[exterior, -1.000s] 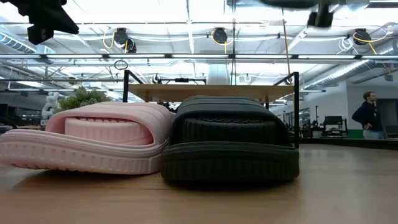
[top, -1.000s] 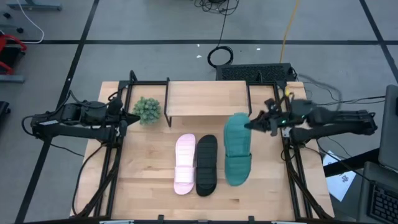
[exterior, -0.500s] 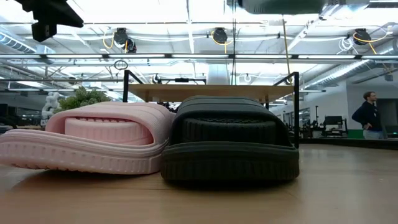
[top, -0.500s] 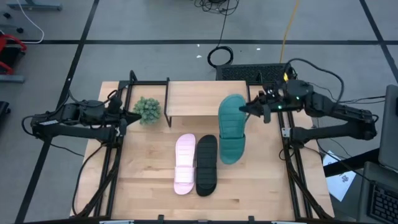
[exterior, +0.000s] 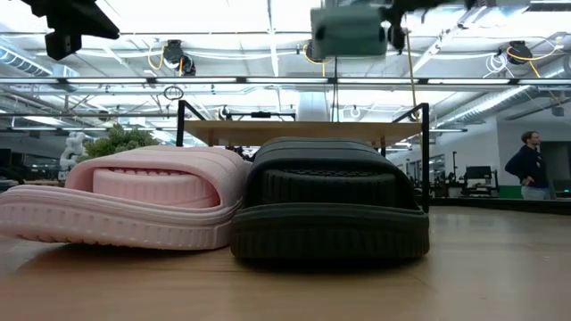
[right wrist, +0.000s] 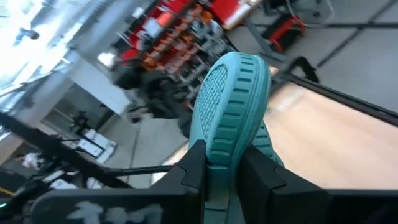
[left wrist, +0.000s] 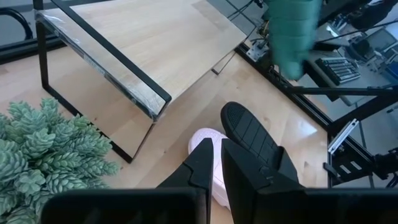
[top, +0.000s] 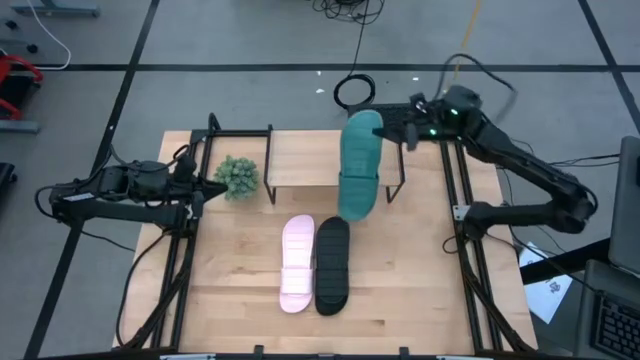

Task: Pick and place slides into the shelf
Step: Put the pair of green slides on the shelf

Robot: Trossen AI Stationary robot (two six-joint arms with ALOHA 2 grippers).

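teal slide hanging over the shelf's right end

the right gripper point(top: 408, 133) is holding the teal green slide point(top: 359, 165) in the air, its jaws clamped tight on one end of the slide, as the right wrist view shows with the ribbed sole point(right wrist: 230, 118) squeezed between the dark fingers point(right wrist: 260, 180). seen from above, the slide is lying across the right end of the shelf point(top: 315, 158), one end sticking out past the shelf's back edge and the other reaching past its front edge toward the black slide. in the low view the teal slide point(exterior: 348, 32) is floating well above the shelf's plank point(exterior: 299, 132), not touching it.

the pale pink slide point(top: 297, 263) and the black slide point(top: 332, 264) are lying side by side on the desk point(top: 420, 280) just in front of the shelf, touching each other, the pink one to the left.

the left gripper point(top: 205, 186) is waiting left of the shelf, beside a small green plant point(top: 237, 177), its jaws pressed together on nothing.
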